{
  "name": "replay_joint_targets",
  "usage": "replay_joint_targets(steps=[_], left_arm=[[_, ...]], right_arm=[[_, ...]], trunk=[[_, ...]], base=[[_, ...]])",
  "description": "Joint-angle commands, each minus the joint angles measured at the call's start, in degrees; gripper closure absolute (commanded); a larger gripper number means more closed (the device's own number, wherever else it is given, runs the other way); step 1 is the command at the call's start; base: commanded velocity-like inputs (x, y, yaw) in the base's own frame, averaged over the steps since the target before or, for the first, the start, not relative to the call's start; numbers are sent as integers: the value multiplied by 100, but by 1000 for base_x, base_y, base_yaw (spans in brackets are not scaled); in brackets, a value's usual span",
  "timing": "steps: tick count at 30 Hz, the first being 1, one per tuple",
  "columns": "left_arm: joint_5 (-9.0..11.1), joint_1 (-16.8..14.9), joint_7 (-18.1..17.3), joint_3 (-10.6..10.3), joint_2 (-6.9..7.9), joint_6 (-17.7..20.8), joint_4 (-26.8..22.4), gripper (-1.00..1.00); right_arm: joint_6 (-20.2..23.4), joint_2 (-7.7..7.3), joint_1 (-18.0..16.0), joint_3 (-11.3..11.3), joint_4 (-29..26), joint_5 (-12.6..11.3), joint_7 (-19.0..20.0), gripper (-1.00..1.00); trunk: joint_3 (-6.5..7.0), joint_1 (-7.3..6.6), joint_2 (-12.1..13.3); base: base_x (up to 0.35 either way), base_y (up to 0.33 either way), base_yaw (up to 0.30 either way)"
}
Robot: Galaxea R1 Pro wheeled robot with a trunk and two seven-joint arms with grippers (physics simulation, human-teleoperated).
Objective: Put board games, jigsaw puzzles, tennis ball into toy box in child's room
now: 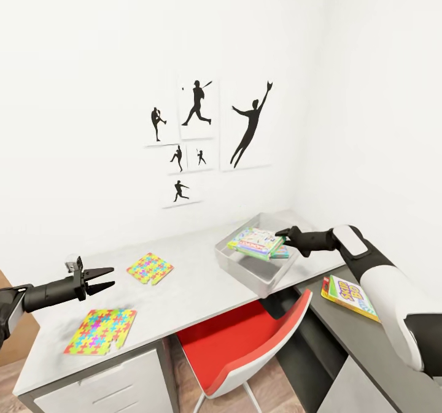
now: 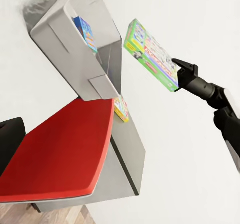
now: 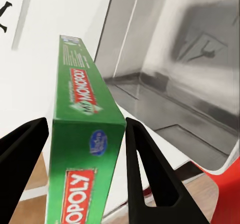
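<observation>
Right wrist view puts my right gripper [image 3: 85, 149] with both black fingers pressed on the thin edge of the green-edged Monopoly board game box [image 3: 82, 134]. From the head view I hold that game over the shallow light-grey toy box [image 1: 245, 266] on the white-topped table [image 1: 190, 290], where a blue-purple game box [image 1: 281, 252] already lies inside. My left gripper [image 1: 101, 280] hangs empty, jaws spread, near two bright jigsaw puzzle squares [image 1: 150, 267] [image 1: 102, 331]. A yellow-red game box [image 1: 348, 296] lies on the dark grey cabinet top [image 1: 368, 345].

Table [image 1: 190, 278]: toy box [image 1: 245, 266], jigsaw puzzles [image 1: 101, 330].
</observation>
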Motion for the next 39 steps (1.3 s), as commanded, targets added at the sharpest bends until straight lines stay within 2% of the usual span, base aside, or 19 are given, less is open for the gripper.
replay_joint_targets(steps=[1,6,12,16,23,34,39], left_arm=[[-19,-5,-30,7,0,61,0,-100],[-17,-3,-30,7,-1,56,0,-100],[-15,-4,-30,7,-1,52,0,-100],[-13,-1,-30,7,-1,52,0,-100],[-13,0,-30,7,-1,52,0,-100],[12,-16,-30,36,11,108,-13,-100],[107,-66,-30,36,7,155,-32,-100]], right_arm=[[-39,-9,8,43,-18,-59,-17,100],[-106,-19,31,31,-37,-61,122,100],[-119,-143,35,25,-55,-62,535,100],[-117,-175,20,15,-56,-62,599,100],[-96,-342,-156,-7,-57,-84,615,100],[-132,-323,-215,-9,-57,-89,608,100],[-256,-308,-213,-3,-55,-81,613,100]], trunk=[[-14,4,-14],[-14,4,-14],[-44,4,-14],[-77,4,-14],[-140,4,-14],[-242,4,-14],[-288,4,-14]], base=[[0,0,0],[0,0,0],[0,0,17],[0,0,56],[0,0,65],[0,0,64],[0,0,59]])
